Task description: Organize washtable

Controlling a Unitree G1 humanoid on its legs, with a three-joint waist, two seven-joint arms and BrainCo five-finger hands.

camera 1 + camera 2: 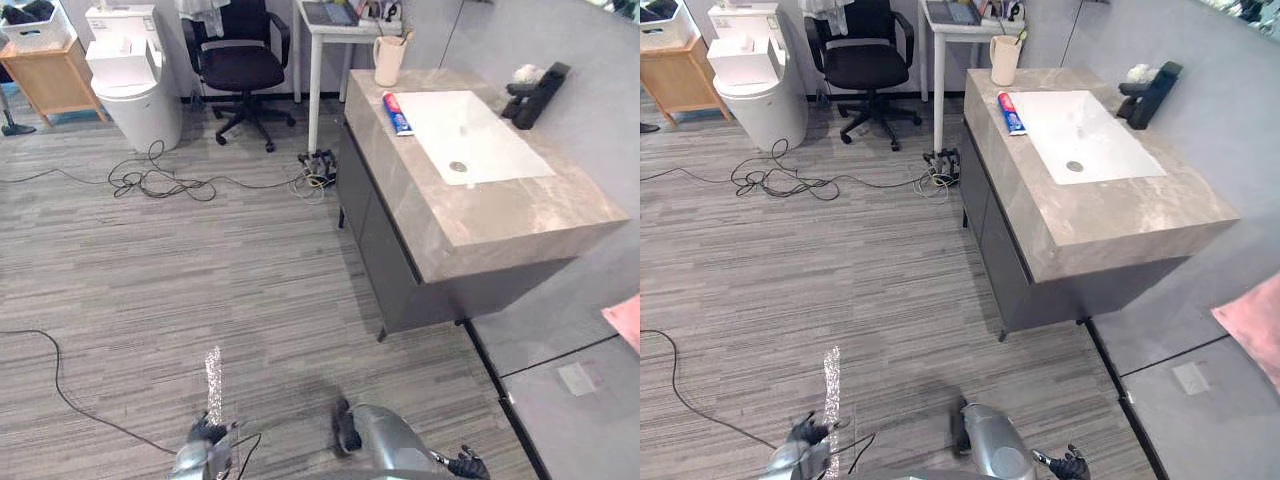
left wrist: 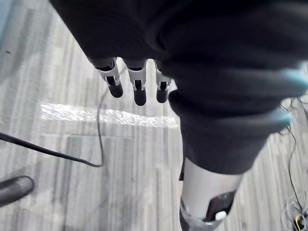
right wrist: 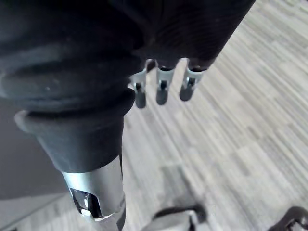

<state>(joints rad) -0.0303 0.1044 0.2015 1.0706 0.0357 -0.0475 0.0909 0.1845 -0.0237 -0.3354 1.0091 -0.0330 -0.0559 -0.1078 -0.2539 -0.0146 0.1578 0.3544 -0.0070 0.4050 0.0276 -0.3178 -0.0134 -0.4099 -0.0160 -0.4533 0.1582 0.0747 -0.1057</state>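
Left eye view and right eye view are both taken from well back from the washtable (image 1: 500, 215), so nothing on it is within reach yet. A toothpaste tube (image 1: 397, 112) is laid flat on the narrow strip of counter between the basin (image 1: 470, 135) and the front edge, towards the far end. It is judged to be the loose item that needs tidying. A cream cup (image 1: 388, 60) is stood upright at the far front corner, just beyond the tube, and is a likely holder for it. Something sticks out of the cup, possibly a brush, though it is too small to be sure. A black tap (image 1: 535, 95) is set at the wall edge, with a pale lump (image 1: 527, 73) beside it. The near half of the counter is bare, which gives room for setting things down.

The left hand (image 2: 139, 91) and the right hand (image 3: 161, 91) are hung low, with fingers loose and pointed at the floor (image 1: 250, 290) and nothing held in either; a walking posture is inferred. Open floor is offered along the counter's front edge. Loose cables (image 1: 160, 180) and a second tangle (image 1: 318, 168) by the white table (image 1: 315, 90) at the far end are to be avoided. The near front corner should be given clearance.
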